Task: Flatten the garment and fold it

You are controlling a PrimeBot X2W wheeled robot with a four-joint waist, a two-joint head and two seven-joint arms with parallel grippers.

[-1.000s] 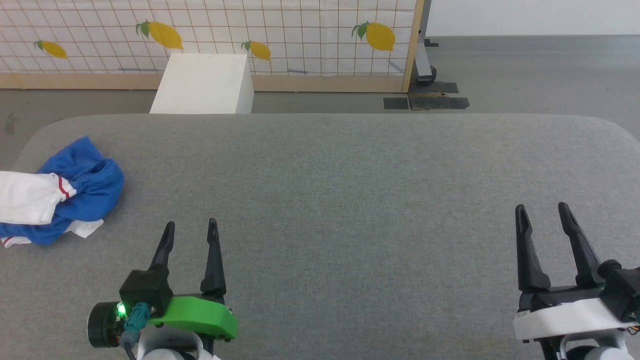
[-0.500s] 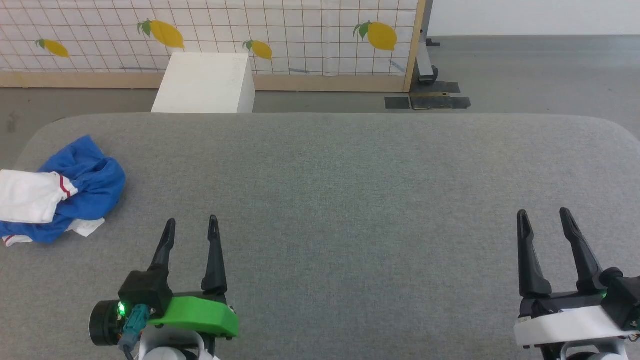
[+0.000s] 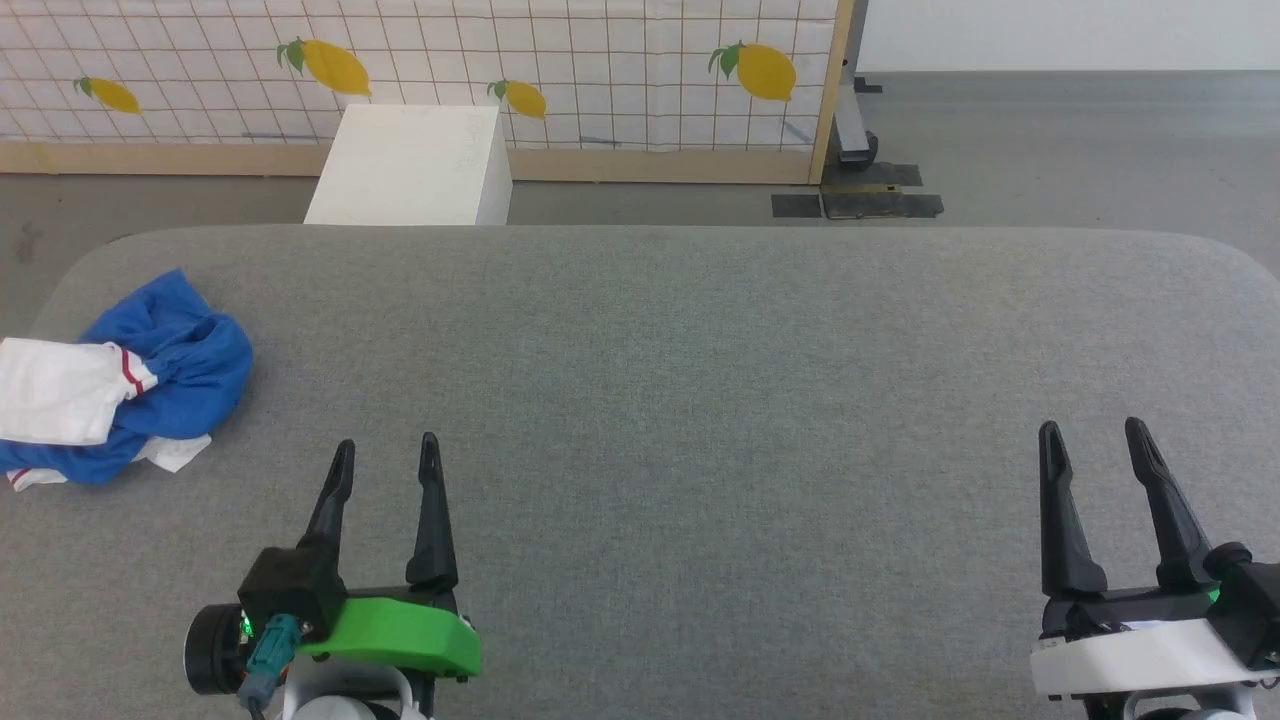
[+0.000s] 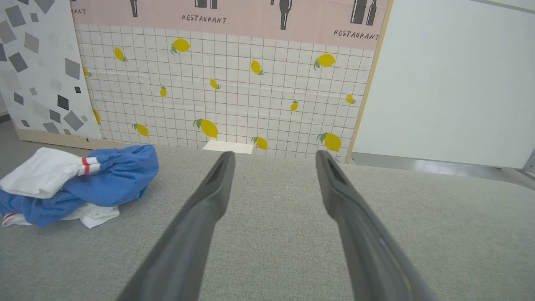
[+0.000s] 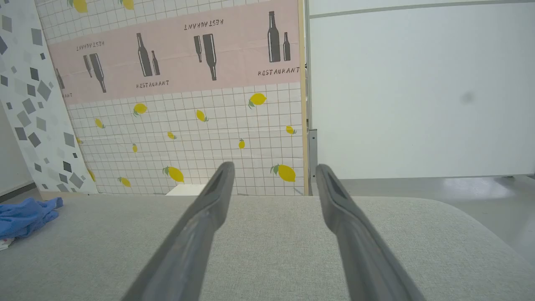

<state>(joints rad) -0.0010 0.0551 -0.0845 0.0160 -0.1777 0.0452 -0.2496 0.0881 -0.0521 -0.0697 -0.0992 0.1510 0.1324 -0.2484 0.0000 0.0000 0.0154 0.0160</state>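
Crumpled garment [image 3: 190, 370] lies on grey table [image 3: 700, 400], white box [image 3: 410, 165] beyond.

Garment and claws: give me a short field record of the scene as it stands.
garment: crumpled heap, blue with a white sleeve on top, not flattened
garment place: far left of the grey table
left claw: open, empty, to the right of the garment and apart from it
right claw: open, empty, over the table's right side
beyond table: white box, lemon-print panel
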